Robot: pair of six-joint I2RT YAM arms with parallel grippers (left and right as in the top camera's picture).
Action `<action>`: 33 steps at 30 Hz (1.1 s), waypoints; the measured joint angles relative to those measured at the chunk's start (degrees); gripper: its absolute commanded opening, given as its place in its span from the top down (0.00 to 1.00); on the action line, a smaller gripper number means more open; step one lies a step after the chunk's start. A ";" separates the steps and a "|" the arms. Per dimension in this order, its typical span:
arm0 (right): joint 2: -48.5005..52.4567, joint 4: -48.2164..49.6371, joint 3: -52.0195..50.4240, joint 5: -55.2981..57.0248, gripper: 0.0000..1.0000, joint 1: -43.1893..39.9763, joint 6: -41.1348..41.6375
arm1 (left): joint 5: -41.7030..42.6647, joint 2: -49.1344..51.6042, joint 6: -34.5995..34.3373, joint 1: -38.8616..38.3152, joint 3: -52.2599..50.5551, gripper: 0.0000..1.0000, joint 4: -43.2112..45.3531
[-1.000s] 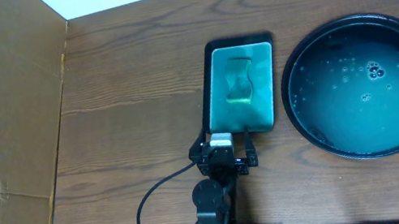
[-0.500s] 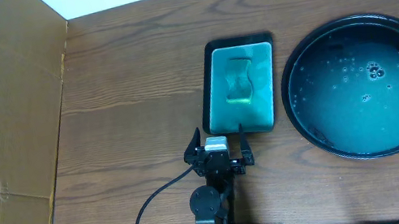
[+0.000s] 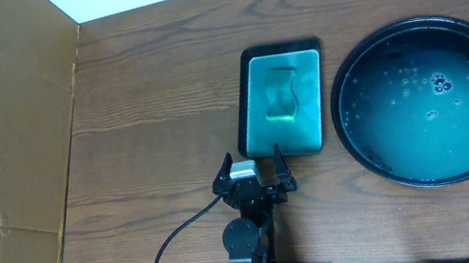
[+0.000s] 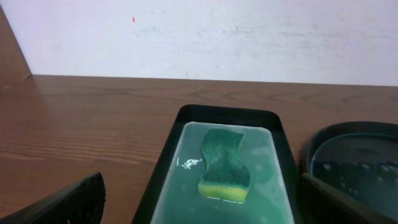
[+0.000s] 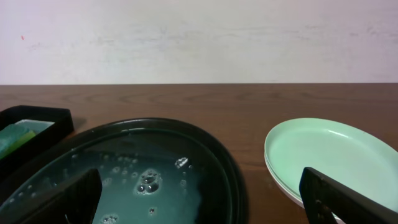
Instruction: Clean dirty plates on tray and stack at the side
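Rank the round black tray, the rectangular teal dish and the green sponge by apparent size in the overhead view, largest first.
Largest: the round black tray.
Next: the rectangular black-rimmed teal dish.
Smallest: the green sponge lying in that dish.

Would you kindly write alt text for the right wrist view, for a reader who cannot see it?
Pale green plates sit stacked on the wooden table right of a round black tray holding bubbly teal water. The open right gripper frames the foreground.

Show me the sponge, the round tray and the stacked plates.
sponge (image 4: 225, 162), left wrist view, green top face
tray (image 5: 225, 174), right wrist view, right rim
plates (image 5: 333, 155), right wrist view, top plate's floor
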 measured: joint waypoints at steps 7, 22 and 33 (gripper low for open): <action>0.00 0.02 0.00 0.00 0.01 0.00 -0.02 | 0.04 0.00 -0.48 0.00 0.00 0.03 0.00; 0.00 0.00 0.00 -0.02 0.01 0.00 0.00 | 0.04 0.02 -1.09 0.00 0.00 0.03 0.00; -0.02 0.00 0.00 0.00 0.01 0.00 0.00 | 0.04 0.02 -1.11 0.00 0.00 0.03 0.00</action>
